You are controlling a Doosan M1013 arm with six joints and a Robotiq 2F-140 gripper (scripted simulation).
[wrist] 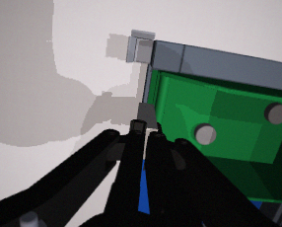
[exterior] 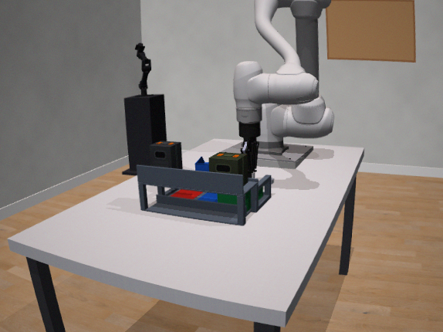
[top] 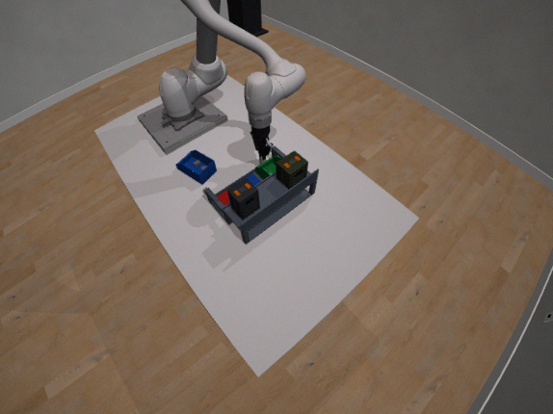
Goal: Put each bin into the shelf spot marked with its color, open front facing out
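Note:
The green bin (top: 266,168) (wrist: 207,104) sits in the grey shelf (top: 270,212) (exterior: 189,178) (wrist: 212,60) at its green end, with two grey round parts (wrist: 204,133) in it. My gripper (top: 263,156) (exterior: 250,167) (wrist: 144,114) is shut with nothing between its fingers, its tips right at the bin's outer wall by the shelf's corner post. The blue bin (top: 197,166) (exterior: 201,164) lies on the table away from the shelf, with parts in it. The red mark (top: 223,197) (exterior: 185,194) and the blue mark (top: 252,179) (exterior: 209,197) show on the shelf floor.
Two dark boxes with orange tabs (top: 244,197) (top: 292,168) (exterior: 166,154) (exterior: 228,163) stand on the shelf's top board. The robot's base plate (top: 182,120) is behind the blue bin. A black pedestal (exterior: 144,127) stands beyond the table.

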